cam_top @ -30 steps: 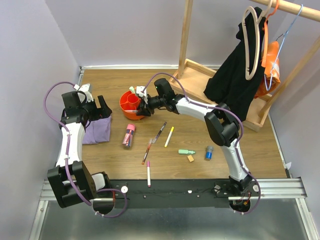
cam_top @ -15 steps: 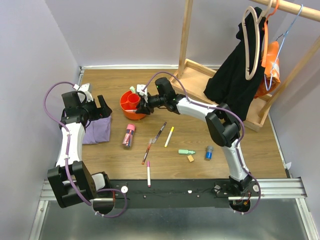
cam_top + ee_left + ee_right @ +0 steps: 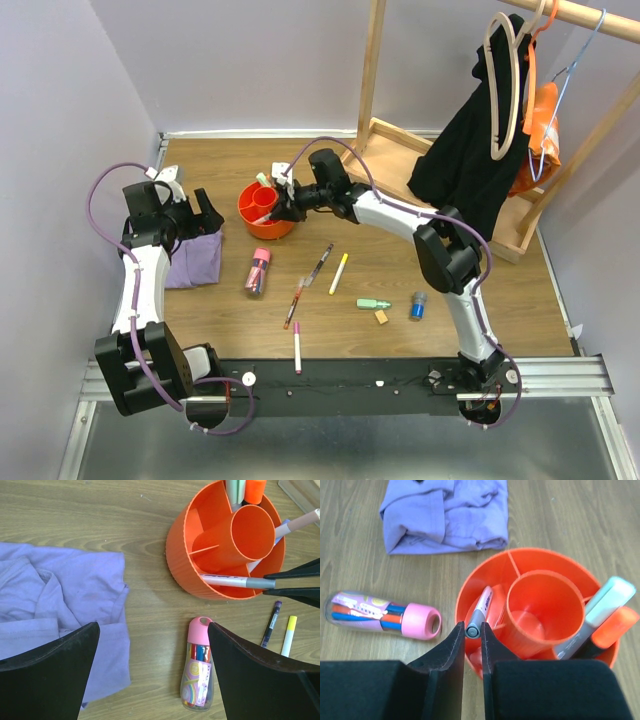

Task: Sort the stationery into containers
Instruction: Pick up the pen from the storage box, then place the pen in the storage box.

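the right gripper [image 3: 472, 631] is clenched on the grey end of a white pen [image 3: 481, 606]. the pen's other end is down inside the orange tub [image 3: 181, 555], in the outer compartment between the tub wall and the central cup [image 3: 517, 620]. this is the side of the cup facing the clear pink-capped tube [image 3: 197, 672]. the held end projects over the tub rim toward the wooden rack base [image 3: 400, 135]. two highlighters [image 3: 612, 600] stand in the compartment on the opposite side of the cup.

the left gripper [image 3: 153, 627] is released, fingers wide, nothing between them. it hovers beside the tub, over the edge of the purple cloth [image 3: 55, 595].

step in hand, as judged: seating the pen.
- raise the held end so the barrel slides deeper into the compartment.
- open only when the barrel bears on the rim. the walls look low, so a flat-lying pen may roll out.
- withdraw along the pen's own axis so the fingers do not drag it back.

edges and room:
- the rim sits just under the fingertips, and the cup wall is just beside one finger.
- bare table lies on the rack side of the tub, which is the cleanest exit.
- the tube lies near the tub. the yellow marker [image 3: 339, 272] and the other loose pens lie well apart from it.
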### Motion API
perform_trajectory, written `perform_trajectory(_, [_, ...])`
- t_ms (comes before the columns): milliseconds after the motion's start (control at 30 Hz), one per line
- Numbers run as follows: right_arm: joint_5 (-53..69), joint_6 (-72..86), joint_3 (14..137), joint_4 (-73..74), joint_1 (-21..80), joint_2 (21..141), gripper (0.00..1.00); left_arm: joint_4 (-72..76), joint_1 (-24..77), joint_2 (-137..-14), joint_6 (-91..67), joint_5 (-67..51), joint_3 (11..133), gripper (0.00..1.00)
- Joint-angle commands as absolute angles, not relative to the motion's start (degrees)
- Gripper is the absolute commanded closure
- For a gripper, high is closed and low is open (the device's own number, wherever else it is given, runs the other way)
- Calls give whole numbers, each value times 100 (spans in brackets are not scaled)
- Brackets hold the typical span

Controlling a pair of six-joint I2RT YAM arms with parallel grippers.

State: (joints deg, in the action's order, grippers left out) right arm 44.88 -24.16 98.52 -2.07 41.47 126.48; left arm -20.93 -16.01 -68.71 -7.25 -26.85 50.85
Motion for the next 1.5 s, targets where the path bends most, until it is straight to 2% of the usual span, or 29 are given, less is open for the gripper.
perform_trajectory(0, [4333,-2303,10546,376,4166,12261,83,-1785,-1582,-6864,-888,-2900,5063,2])
perform_trajectory(333, [3631,-2944,11679,2099,4157,12164,94,-1248,-1591,-6662,-1213,-3006,4799,2])
perform_trajectory(700, [3270,-3955,12243,4138,4078,11830,99,-589,-2048,-6759,-1626,-3314,4781,2])
perform_trajectory(933, [3270,-4113,12147,4430,3973,11856,99,-422,-2100,-6961,-1758,-3313,4878,2])
perform_trajectory(1467, [3331,-4201,12717,4482,3814,12867,98,-554,-2206,-7163,-1740,-3287,4913,2])
